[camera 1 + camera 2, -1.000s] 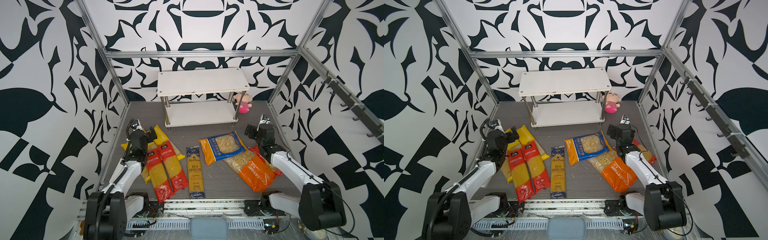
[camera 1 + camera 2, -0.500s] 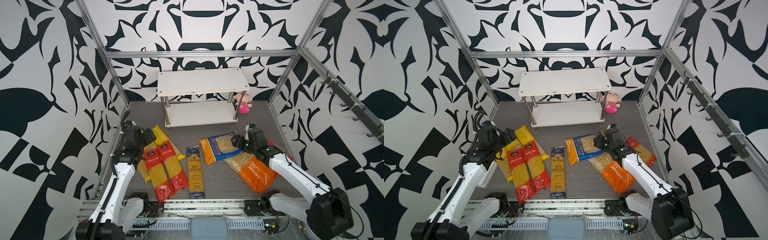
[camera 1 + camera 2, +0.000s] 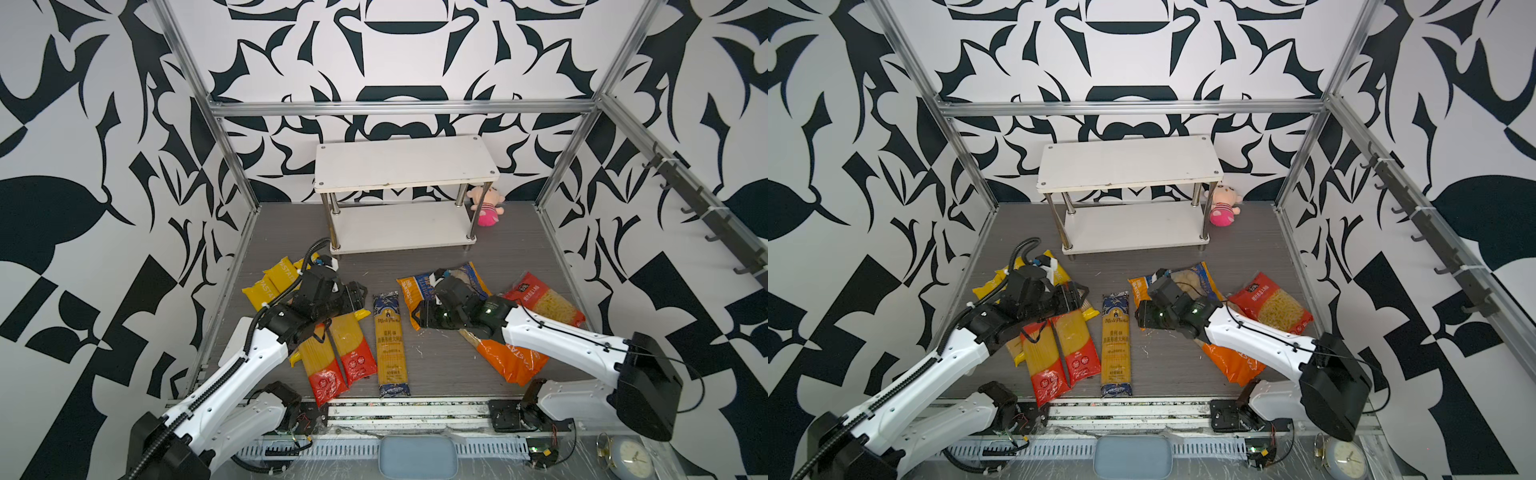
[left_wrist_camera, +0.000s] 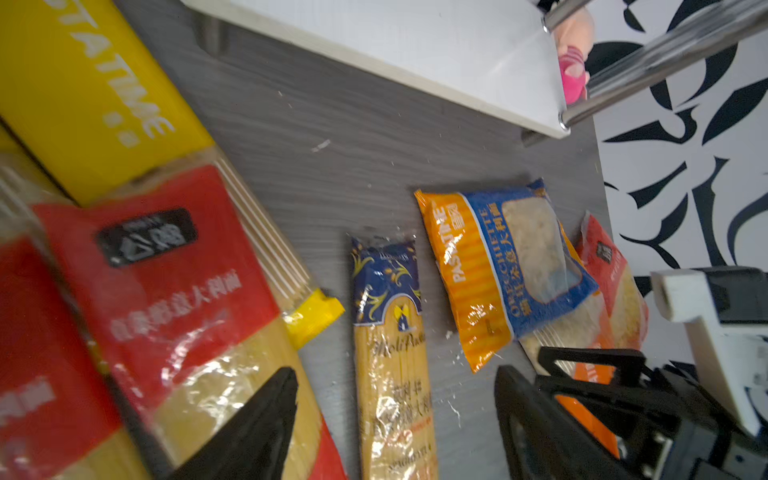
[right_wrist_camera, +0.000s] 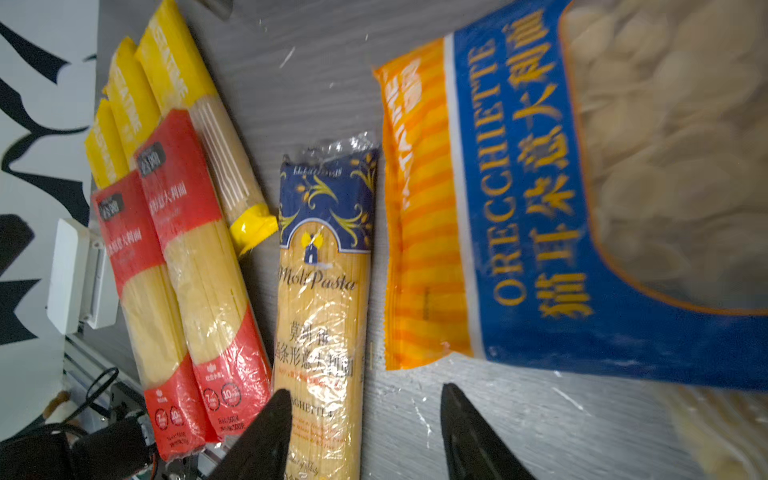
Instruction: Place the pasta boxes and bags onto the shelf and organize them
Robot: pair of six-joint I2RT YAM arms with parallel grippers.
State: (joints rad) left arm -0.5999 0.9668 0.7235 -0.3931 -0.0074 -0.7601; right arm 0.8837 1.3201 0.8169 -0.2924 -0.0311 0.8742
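Note:
The shelf (image 3: 405, 166) stands bare at the back, white boards on chrome posts. A dark blue spaghetti pack (image 3: 389, 345) lies mid-floor, seen in both wrist views (image 4: 390, 374) (image 5: 320, 291). Two red packs (image 3: 336, 365) and yellow packs (image 3: 270, 286) lie to its left. A blue bag (image 3: 411, 289), an orange bag (image 3: 511, 357) and a red bag (image 3: 548, 303) lie to its right. My left gripper (image 3: 356, 296) (image 4: 395, 370) hovers open over the red packs' far ends. My right gripper (image 3: 419, 316) (image 5: 365, 390) is open at the blue bag's near corner. Neither holds anything.
A pink plush doll (image 3: 484, 208) sits beside the shelf's right posts. Aluminium frame posts (image 3: 232, 153) and patterned walls close in the floor on three sides. A small clock (image 3: 627, 457) lies outside the front rail, at the right.
Both arms have swung from the side walls inward toward the dark blue pack. Both pairs of jaws have narrowed but stay open.

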